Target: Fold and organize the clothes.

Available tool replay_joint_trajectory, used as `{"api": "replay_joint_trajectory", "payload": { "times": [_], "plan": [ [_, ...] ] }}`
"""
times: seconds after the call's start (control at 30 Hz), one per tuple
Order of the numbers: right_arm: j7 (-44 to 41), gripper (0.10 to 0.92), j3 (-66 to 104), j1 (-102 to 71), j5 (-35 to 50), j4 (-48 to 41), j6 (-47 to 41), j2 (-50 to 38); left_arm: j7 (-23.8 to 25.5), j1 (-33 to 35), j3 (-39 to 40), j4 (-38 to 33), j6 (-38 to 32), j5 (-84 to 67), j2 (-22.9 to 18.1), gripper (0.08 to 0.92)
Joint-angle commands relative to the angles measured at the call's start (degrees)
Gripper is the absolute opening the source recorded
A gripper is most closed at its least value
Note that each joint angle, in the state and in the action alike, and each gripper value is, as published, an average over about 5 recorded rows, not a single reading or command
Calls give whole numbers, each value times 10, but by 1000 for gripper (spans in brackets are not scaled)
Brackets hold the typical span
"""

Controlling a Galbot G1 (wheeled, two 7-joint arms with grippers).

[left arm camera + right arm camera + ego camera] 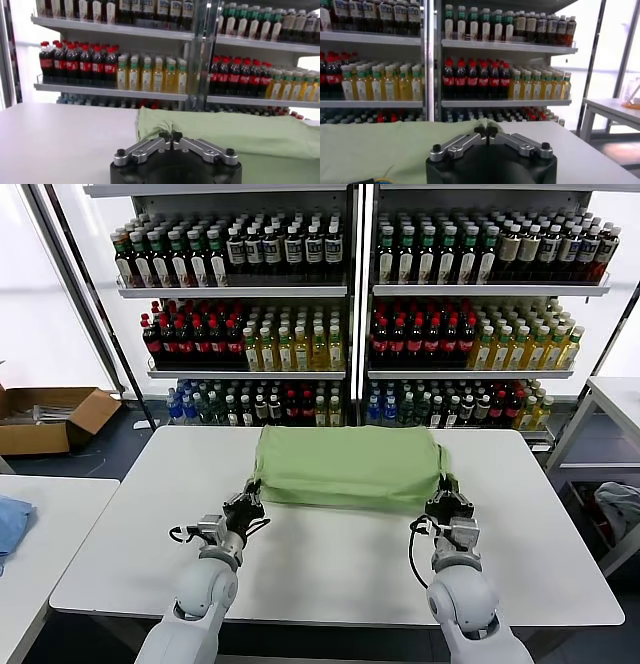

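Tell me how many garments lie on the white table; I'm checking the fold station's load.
1: a light green folded polo shirt lies across the far middle of the white table, with the left pincer and right pincer at its near corners. Nothing shows beneath it.

The scene is bright and even. Strong daylight comes through the windows (45, 294) beside the shelves (350, 289) and washes them out to plain white. The table (330, 564) gives a soft glare, with weak shadows only. Near the wrist cameras the black gripper bodies look slightly soft.
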Motion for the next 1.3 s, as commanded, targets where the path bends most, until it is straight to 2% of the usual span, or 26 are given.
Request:
{"api": "replay_joint_trajectory", "payload": {
  "times": [0.03,0.43,0.6,0.83,1.2,1.3],
  "plan": [
    [-9,105,-5,71,-3,-94,-2,-3,-4,-74,11,94,1,-6,-1,83],
    [-28,121,-30,100,-16,-141,-30,6,-1,-106,24,137,7,-2,-8,83],
    [-21,249,-37,122,2,-156,-17,22,-5,-108,24,136,3,1,-10,115],
    [29,448,-30,139,33,-175,7,62,-22,-96,23,114,13,20,-12,304],
    [32,763,-3,39,33,-40,-38,23,-26,-28,23,16,50,30,1,625],
    [32,811,3,6,33,-9,-44,8,-25,-12,26,-5,56,40,5,712]
  ]
}}
